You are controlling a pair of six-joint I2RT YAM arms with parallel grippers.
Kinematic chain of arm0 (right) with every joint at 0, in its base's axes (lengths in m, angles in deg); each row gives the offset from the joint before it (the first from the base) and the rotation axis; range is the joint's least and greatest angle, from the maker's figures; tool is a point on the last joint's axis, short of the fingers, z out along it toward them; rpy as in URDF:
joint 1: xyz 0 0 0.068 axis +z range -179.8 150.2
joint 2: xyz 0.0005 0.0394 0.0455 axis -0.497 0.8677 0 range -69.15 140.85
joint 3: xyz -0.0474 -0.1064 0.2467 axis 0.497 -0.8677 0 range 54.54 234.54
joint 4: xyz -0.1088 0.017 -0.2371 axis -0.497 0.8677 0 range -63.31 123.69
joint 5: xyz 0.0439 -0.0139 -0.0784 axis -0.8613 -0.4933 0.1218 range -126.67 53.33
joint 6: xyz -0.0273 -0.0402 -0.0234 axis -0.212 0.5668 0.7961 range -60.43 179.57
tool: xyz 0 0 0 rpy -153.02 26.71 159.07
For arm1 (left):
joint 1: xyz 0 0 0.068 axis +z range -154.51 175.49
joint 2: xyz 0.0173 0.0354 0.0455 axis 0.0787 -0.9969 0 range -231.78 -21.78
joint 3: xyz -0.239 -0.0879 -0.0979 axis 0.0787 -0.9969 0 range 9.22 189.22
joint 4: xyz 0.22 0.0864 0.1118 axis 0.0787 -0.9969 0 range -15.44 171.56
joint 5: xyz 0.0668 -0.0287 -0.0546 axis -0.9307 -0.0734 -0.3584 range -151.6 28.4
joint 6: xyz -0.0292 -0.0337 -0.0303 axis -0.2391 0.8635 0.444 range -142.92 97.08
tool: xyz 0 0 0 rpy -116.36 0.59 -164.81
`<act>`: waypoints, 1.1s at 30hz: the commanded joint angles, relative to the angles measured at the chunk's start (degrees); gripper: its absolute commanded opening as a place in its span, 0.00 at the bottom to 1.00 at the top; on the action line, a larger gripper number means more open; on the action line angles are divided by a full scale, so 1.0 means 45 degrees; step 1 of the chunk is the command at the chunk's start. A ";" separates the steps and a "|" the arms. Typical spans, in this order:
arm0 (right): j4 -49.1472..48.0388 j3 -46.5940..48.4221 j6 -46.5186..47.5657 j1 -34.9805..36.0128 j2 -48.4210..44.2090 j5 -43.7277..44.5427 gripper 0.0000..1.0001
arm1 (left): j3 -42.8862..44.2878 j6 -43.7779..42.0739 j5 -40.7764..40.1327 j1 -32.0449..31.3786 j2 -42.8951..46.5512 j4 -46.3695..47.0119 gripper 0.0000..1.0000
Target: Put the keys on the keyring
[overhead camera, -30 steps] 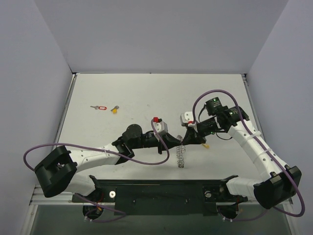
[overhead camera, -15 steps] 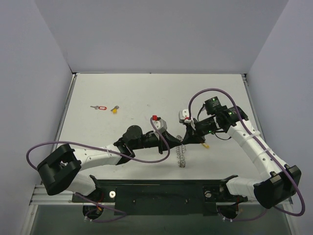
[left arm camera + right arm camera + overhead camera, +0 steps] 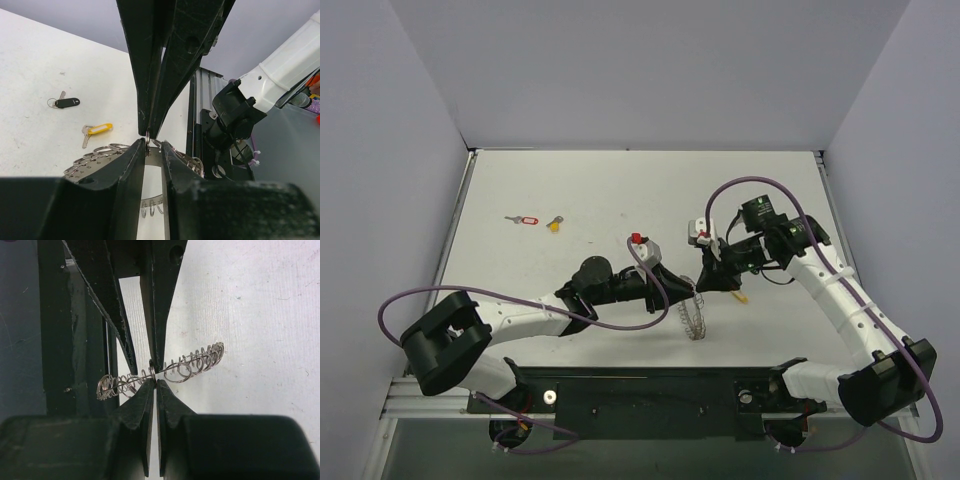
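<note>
The keyring (image 3: 692, 315) is a coil of silvery wire loops between the two grippers, near the table's front middle. My right gripper (image 3: 156, 382) is shut on one loop of the keyring (image 3: 195, 362), which hangs out to both sides. My left gripper (image 3: 154, 145) faces it, open with a narrow gap, the keyring (image 3: 95, 152) at its tips. A red-tagged key (image 3: 525, 219) and a yellow key (image 3: 554, 224) lie far left. A black-tagged key (image 3: 66, 103) and a yellow-tagged key (image 3: 98, 130) lie beyond the ring. No key is held.
The right arm's fingers (image 3: 165, 75) come down from above in the left wrist view, and its base (image 3: 235, 115) stands close behind. The black mounting rail (image 3: 650, 385) runs along the table's near edge. Grey walls enclose the white table (image 3: 620, 180).
My left gripper has opened off the keyring, and my right gripper has closed onto it. The ring now hangs more tilted.
</note>
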 commanded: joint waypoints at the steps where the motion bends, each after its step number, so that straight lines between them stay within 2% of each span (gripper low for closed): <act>1: 0.0274 0.0320 0.0201 -0.0311 0.0036 -0.0554 0.00 | -0.0160 0.0017 0.0268 0.0001 -0.0094 0.0945 0.30; 11: 0.0547 0.0203 0.0552 -0.0410 0.0154 -0.0751 0.00 | -0.0336 -0.0138 0.0054 0.0235 0.0256 0.0927 0.41; 13: 0.0800 0.0242 0.0941 -0.0429 0.0134 -0.0633 0.00 | -0.0415 -0.0567 -0.0141 0.0391 0.0684 0.0460 0.41; 20: 0.1952 0.0457 0.2251 -0.0390 0.0193 -0.0536 0.00 | 0.0229 -0.3397 -0.0338 0.0489 0.1917 -0.3113 0.42; 26: 0.2423 0.0593 0.2798 -0.0390 0.0232 -0.0516 0.00 | 0.0405 -0.4182 0.0580 0.0451 0.1958 -0.2863 0.42; 33: 0.2560 0.0594 0.3052 -0.0429 0.0232 -0.0535 0.00 | 0.1381 -0.4260 0.1283 0.0138 0.0845 -0.2395 0.43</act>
